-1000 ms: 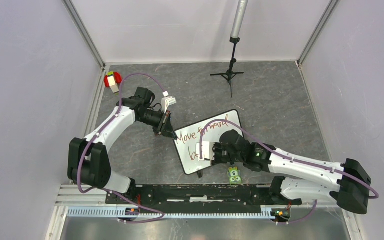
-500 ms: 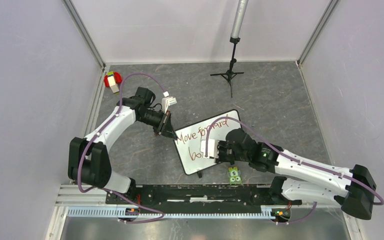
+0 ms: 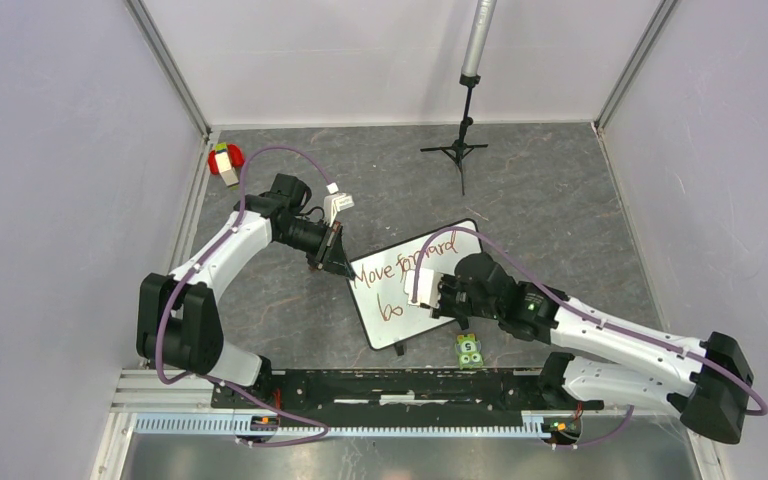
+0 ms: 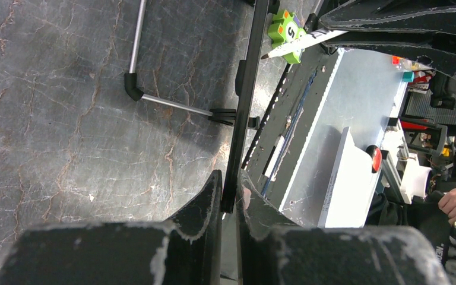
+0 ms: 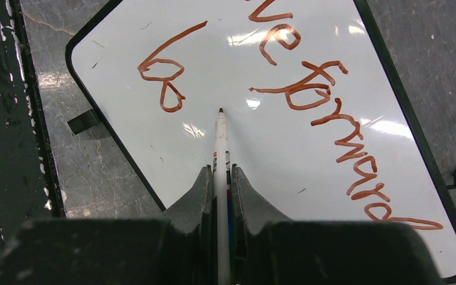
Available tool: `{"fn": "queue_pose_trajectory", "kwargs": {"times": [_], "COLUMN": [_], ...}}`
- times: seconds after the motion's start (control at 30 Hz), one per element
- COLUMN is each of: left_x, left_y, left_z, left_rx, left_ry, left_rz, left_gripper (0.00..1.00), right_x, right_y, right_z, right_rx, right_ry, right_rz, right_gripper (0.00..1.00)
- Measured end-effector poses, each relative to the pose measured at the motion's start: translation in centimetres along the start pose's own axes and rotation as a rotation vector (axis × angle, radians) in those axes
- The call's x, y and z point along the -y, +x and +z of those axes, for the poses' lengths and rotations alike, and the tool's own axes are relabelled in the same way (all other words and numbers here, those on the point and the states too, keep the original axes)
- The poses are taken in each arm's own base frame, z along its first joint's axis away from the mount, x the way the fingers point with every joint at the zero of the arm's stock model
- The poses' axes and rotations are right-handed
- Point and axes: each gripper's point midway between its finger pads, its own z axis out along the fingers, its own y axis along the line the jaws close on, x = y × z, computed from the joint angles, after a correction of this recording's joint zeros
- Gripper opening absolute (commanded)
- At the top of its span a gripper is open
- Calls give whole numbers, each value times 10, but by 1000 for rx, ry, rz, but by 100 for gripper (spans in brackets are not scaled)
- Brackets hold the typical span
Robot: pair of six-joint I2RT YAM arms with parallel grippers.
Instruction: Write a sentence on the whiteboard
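Top external view, left arm bent low, left hand clamped on whiteboard edge mid-table, right arm stretched across, right hand pinching marker, tip beside sentence

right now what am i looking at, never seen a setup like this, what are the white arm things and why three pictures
Two white robot arms, left arm and right arm, are bolted to the near edge of a dark grey marbled table. The wide picture looks down from above and behind them; the other two come from a camera on each wrist. The left gripper clamps the black rim of a small glossy white whiteboard. The right gripper holds a thin white marker, tip at the board near reddish-brown handwriting reading "Move forward" and "bo". Also on the table: a small green block, a red and white object and a black tripod stand.
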Motion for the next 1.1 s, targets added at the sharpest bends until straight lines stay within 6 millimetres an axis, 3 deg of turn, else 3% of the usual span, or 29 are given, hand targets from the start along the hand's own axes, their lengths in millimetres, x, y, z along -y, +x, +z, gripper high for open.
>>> {"fn": "queue_pose_trajectory", "kwargs": {"times": [0.4, 0.8, 1.1], "left_x": [0, -1, 0], "left_y": [0, -1, -1], "left_z": [0, 1, 1], "left_rx": [-1, -2, -4], "left_ry": [0, 1, 3], "left_rz": [-1, -2, 2], "left_gripper": [2, 3, 2], "right_x": [-4, -27, -16], "right_y": [5, 24, 21], "right_z": [6, 6, -8], "right_rx": [-17, -45, -51], "right_ry": [-20, -116, -60], "right_rz": [-5, -26, -39], "right_gripper": [0, 0, 0]}}
